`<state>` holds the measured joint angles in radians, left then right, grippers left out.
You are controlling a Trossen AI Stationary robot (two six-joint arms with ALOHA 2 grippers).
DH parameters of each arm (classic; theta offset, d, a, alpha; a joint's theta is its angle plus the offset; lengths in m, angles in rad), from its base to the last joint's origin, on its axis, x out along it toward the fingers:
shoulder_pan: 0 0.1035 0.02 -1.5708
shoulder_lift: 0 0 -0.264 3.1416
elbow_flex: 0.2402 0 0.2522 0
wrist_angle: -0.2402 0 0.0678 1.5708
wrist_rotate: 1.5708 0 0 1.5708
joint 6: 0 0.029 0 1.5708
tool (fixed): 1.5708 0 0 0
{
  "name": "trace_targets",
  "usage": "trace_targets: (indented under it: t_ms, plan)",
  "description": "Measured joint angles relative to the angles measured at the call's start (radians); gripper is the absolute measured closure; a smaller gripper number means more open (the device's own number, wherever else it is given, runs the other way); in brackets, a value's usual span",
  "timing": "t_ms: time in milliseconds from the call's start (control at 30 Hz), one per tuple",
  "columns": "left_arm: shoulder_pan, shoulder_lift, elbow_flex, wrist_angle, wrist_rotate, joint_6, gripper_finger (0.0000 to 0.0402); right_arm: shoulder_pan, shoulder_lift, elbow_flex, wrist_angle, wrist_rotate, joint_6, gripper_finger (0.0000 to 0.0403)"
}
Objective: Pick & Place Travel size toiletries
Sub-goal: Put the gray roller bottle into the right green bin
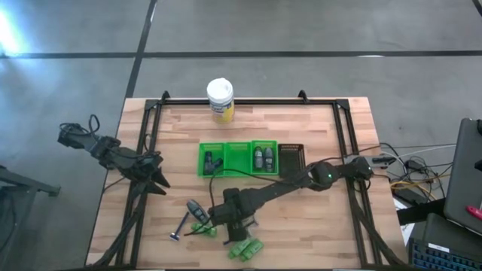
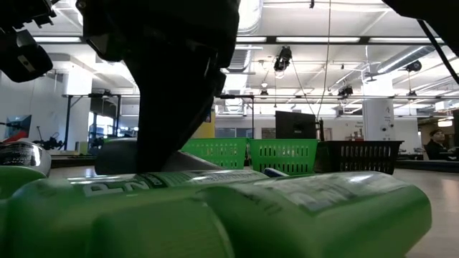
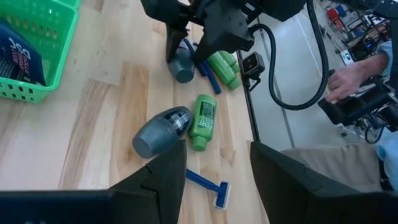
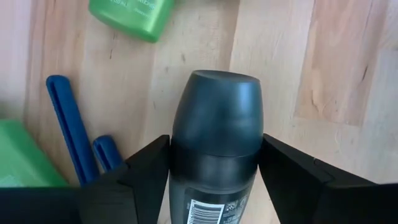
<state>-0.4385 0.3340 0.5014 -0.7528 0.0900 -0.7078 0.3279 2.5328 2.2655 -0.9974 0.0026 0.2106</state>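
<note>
Dark grey roll-on bottle lies on the table at about 6 o'clock, between the right gripper fingers; both fingers sit against its sides, so it's gripped. Blue razor beside it, green bottle just past. Left gripper hangs at 9 o'clock, part open, empty.

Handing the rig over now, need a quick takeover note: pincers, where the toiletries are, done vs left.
Right pincer: down at the table's front, fingers either side of a dark grey roll-on bottle lying on the wood; grip not confirmed.
Left pincer: open, empty, waiting at the left side.
Done: a few dark bottles sit in the green compartment tray.
Left: small green bottles, another grey bottle, blue razors, all loose at the front.
</note>
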Motion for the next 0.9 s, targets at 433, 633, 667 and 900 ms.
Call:
trace_targets:
  t_ms: [433,633,667,900]
  plan:
    - [0.0,0.0,0.0,-0.022,-0.028,0.019,0.0219,0.001,0.0,-0.049,0.058,0.0,0.15,0.0119]
    - [0.0,0.0,-0.001,-0.034,-0.029,0.03,0.0219,-0.007,-0.001,0.003,-0.049,0.013,0.255,0.0197]
    - [0.0,0.0,-0.001,-0.034,-0.032,0.03,0.0219,-0.008,-0.002,0.016,-0.077,0.027,0.291,0.0201]
    - [0.0,0.0,-0.001,-0.034,-0.047,0.046,0.0219,-0.017,-0.096,0.088,-0.365,0.233,0.639,0.0201]
